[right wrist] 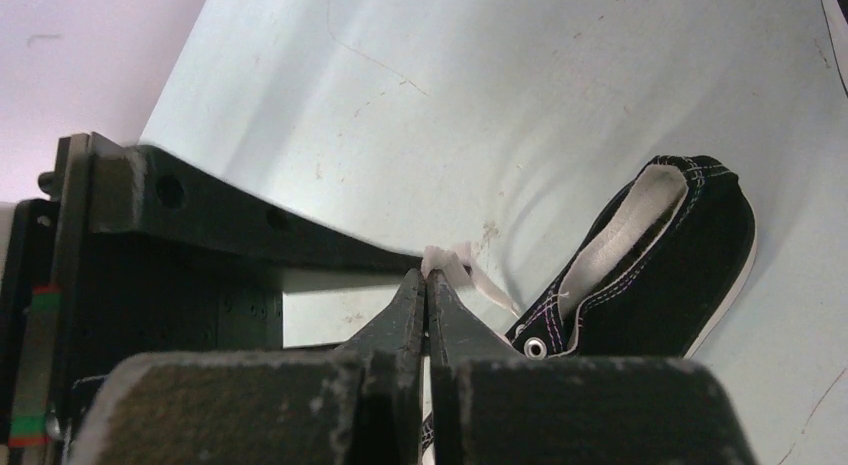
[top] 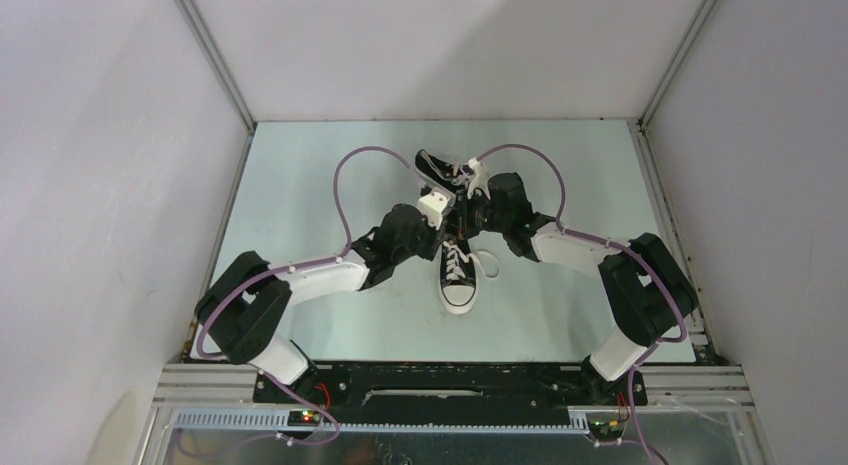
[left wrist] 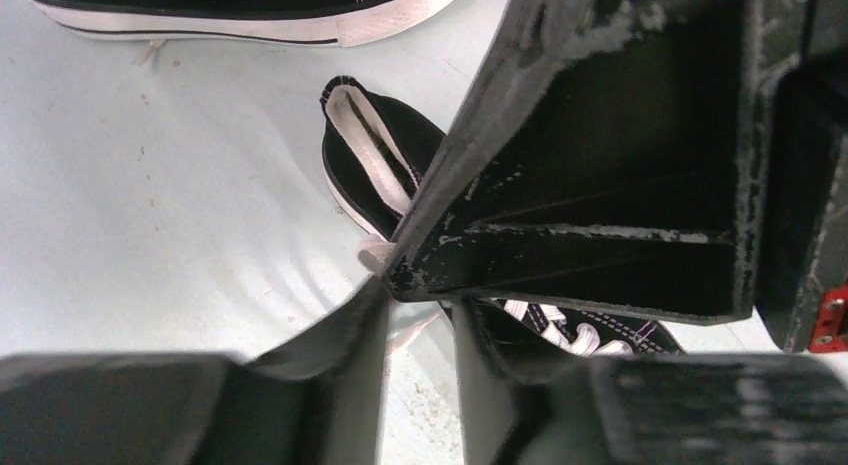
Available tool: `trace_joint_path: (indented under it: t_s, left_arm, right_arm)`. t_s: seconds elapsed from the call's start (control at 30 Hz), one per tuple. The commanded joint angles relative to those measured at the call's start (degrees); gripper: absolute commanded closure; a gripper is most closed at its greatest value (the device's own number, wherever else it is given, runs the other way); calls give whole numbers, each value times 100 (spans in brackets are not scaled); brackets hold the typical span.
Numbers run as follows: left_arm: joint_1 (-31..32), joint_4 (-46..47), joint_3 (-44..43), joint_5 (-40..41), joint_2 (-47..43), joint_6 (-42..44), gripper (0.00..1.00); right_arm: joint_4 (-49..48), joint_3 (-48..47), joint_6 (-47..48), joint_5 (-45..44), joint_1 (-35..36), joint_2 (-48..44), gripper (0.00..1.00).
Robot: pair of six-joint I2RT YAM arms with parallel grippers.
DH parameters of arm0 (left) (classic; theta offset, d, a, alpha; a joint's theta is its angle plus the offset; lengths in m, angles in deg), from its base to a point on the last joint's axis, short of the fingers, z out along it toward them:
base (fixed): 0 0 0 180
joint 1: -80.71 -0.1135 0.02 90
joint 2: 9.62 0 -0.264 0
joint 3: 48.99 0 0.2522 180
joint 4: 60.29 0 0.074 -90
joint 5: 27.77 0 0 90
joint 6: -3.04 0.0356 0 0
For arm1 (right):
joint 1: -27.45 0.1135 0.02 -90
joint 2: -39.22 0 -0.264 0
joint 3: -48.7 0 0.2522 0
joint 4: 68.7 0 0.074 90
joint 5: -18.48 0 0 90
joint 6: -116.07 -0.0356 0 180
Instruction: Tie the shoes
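Observation:
Two black shoes with white laces lie on the pale table. The near shoe [top: 457, 277] points its white toe at the arm bases; its heel end shows in the left wrist view [left wrist: 372, 155] and the right wrist view [right wrist: 660, 265]. The far shoe [top: 435, 168] lies behind it, and its sole shows in the left wrist view [left wrist: 250, 20]. My right gripper [right wrist: 427, 277] is shut on a white lace [right wrist: 450, 260] above the near shoe's opening [top: 462, 191]. My left gripper [left wrist: 420, 320] is open right beside it [top: 446, 207], with a lace strand [left wrist: 412, 333] lying between its fingers.
White walls with metal frame posts close in the table [top: 300, 185] on the left, back and right. A loose lace loop [top: 489, 266] lies to the right of the near shoe. The right gripper's black body [left wrist: 620, 165] fills much of the left wrist view.

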Motion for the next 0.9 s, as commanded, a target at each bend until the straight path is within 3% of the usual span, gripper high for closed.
trace_joint_path:
  t_s: [0.0,0.07,0.17,0.3,0.47,0.6,0.7,0.8,0.87]
  left_arm:
    - [-24,115,-316,84,72,78,79]
    - [-24,-20,-399,128,122,39,91]
    - [-24,-150,-476,143,165,1,99]
    - [-23,-198,-490,55,177,-24,100]
    - [-19,-291,-554,-25,221,-17,100]
    - [-17,-337,-582,-97,240,-9,100]
    - [-15,-356,-599,-180,279,0,100]
    - [-15,-417,-639,-181,293,9,100]
    - [-8,-418,-632,-159,293,10,100]
  right_arm:
    - [-71,-222,-47,284,28,-53,100]
    - [-38,-222,-42,266,18,-70,99]
    - [10,-222,-12,199,-2,-101,96]
    - [188,-218,123,-107,7,-185,86]
    - [166,-107,159,-352,5,-326,65]
    - [153,-74,155,-388,4,-365,60]
    - [111,-65,147,-337,0,-370,65]
    - [109,-64,139,-298,1,-354,86]
    - [117,-64,133,-301,-4,-334,92]
